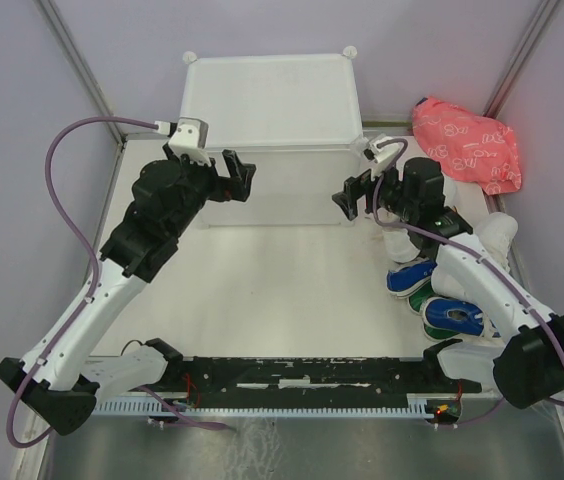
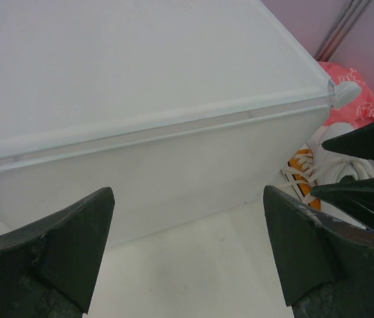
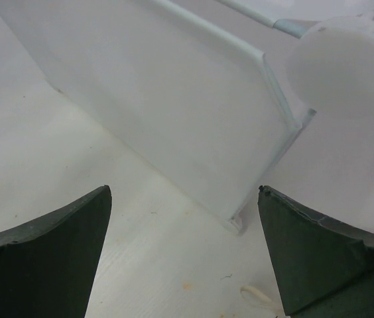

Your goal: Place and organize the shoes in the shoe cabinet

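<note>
Black fingers [image 2: 61, 252] of my left gripper [image 1: 240, 178] fill the foreground, spread wide and empty. My right gripper [image 1: 347, 195] gapes just as wide, holding nothing. Both hover close to the front of the shoe cabinet [image 1: 267, 110], which stands at the far middle of the table [image 1: 262, 290]. To its right the shoes [image 1: 409, 278] lie heaped together, blue, green and white, and a pink bag [image 1: 467, 145] sits beyond them.

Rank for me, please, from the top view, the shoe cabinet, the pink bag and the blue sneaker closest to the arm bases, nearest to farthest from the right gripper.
1. The shoe cabinet: its front right corner sits just beside the right gripper.
2. The pink bag: at the back right, beyond the gripper.
3. The blue sneaker: at the near right, by the right arm's base.
</note>
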Tool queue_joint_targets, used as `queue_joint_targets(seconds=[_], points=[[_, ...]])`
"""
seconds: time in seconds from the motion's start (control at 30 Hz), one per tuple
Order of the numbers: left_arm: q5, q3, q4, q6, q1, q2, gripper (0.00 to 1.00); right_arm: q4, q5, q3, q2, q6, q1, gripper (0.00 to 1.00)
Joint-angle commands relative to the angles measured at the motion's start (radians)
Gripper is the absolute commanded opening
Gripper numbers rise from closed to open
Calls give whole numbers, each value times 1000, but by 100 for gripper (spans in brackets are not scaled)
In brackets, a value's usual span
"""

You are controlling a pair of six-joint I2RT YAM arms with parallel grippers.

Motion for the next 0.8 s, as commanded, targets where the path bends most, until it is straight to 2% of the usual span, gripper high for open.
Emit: queue_joint_targets(seconds=[0.0, 0.2, 0.53, 0.77], points=[[18, -6, 73, -19, -4, -12, 99, 86, -168, -15, -62, 30, -18, 99], [19, 2, 108, -20, -4, 9, 99, 120, -247, -66, -139, 41, -25, 99], [37, 143, 230, -3, -4, 182, 99, 145, -124, -20, -134, 16, -27, 99], [10, 230, 273, 56, -4, 325, 99, 275, -53, -44, -85, 35, -25, 99]])
